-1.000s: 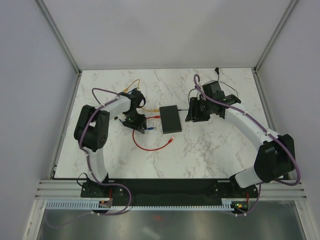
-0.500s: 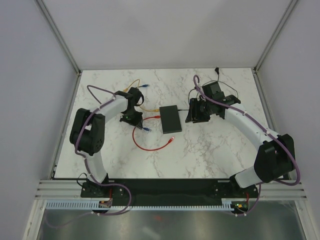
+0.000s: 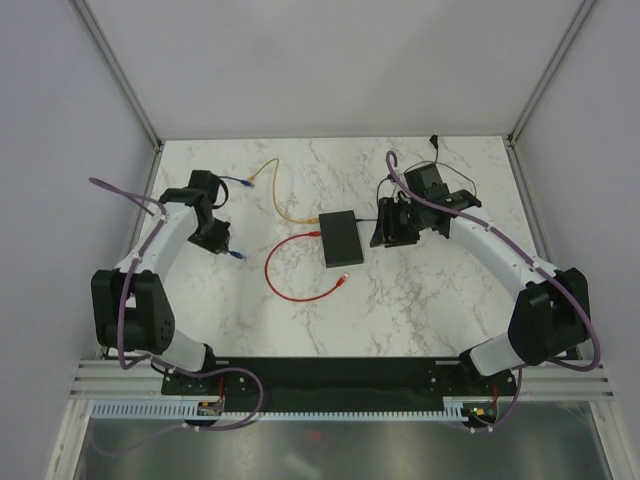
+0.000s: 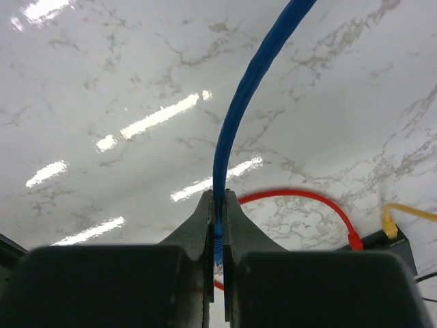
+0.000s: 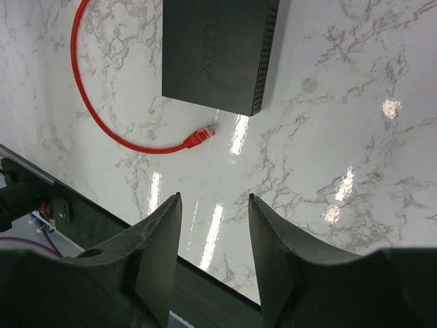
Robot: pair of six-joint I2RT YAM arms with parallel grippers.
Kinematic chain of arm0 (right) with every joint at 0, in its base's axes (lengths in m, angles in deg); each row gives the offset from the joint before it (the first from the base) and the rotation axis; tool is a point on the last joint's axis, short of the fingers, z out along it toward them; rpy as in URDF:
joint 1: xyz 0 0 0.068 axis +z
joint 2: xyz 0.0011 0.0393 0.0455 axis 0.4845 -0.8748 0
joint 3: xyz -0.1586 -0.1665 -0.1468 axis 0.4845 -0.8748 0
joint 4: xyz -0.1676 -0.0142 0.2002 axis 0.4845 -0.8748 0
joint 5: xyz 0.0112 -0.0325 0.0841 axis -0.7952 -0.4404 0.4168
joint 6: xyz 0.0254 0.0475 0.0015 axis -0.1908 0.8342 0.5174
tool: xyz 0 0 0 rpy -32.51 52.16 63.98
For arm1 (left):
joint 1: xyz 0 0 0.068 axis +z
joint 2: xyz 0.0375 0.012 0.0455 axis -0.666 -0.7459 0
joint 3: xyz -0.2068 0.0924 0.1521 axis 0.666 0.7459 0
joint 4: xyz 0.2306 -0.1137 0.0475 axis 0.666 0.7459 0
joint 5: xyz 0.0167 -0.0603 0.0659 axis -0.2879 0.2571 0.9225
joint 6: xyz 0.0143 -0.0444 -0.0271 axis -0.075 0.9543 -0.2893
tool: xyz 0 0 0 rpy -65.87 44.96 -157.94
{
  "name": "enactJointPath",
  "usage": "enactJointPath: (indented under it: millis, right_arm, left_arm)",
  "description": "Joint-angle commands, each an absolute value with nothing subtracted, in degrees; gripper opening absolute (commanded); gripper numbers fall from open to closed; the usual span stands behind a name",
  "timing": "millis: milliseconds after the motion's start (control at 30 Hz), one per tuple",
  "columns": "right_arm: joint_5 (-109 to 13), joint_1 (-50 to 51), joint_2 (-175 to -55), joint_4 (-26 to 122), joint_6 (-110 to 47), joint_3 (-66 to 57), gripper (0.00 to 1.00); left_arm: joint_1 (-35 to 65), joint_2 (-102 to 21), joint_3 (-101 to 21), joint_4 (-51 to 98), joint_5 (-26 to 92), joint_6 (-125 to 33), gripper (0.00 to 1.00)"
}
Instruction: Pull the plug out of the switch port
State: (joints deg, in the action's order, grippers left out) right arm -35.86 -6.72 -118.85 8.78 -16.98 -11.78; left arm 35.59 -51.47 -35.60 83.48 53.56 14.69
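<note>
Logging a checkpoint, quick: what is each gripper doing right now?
Left gripper: closed on the blue cable.
Right gripper: open, holding nothing.

We are finding nothing that we can read anywhere in these views. On the top face of the black switch (image 5: 218, 48) we are seeing a faint raised marking (image 5: 208, 65) near the middle of its lid, but it is showing too dim and too small for us to make out any letters.
</note>
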Motion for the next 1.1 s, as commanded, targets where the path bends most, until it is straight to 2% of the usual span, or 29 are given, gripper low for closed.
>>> enactJointPath:
  millis: [0,100,267,633,900,933,967,1067]
  right_arm:
    - [-35.4,-6.8,-117.6,8.9,-17.5,-11.2,0.52]
    - [-35.5,-6.8,-117.2,8.7,-17.5,-11.2,0.52]
    - [-36.4,-6.9,-116.7,8.1,-18.0,-10.8,0.52]
    - [-35.3,-6.9,-118.1,8.3,-17.7,-10.7,0.52]
    - [-34.4,-6.8,-118.6,8.5,-17.3,-10.8,0.53]
    - [-34.4,-6.8,-118.6,8.6,-17.2,-10.8,0.53]
    - [-34.4,-6.8,-118.6,8.6,-17.3,-10.8,0.53]
    - [-33.9,-6.7,-118.9,9.1,-17.0,-10.7,0.54]
  left_arm:
    - [40.5,-50.7,-35.0,82.1,56.4,4.7,0.02]
    - [45.7,-55.3,-36.8,81.7,55.0,-3.1,0.02]
    - [53.6,-58.5,-34.4,84.4,53.1,-4.5,0.02]
    - [55.7,-52.1,-25.3,84.4,53.0,-4.6,0.02]
    - [55.7,-49.9,-24.5,84.4,53.0,-4.6,0.02]
    - [55.7,-49.1,-24.3,84.1,54.2,-0.6,0.02]
    - [55.6,-47.4,-24.3,83.6,56.7,-0.6,0.88]
    - [55.6,-44.3,-23.6,84.1,56.8,-0.6,0.9]
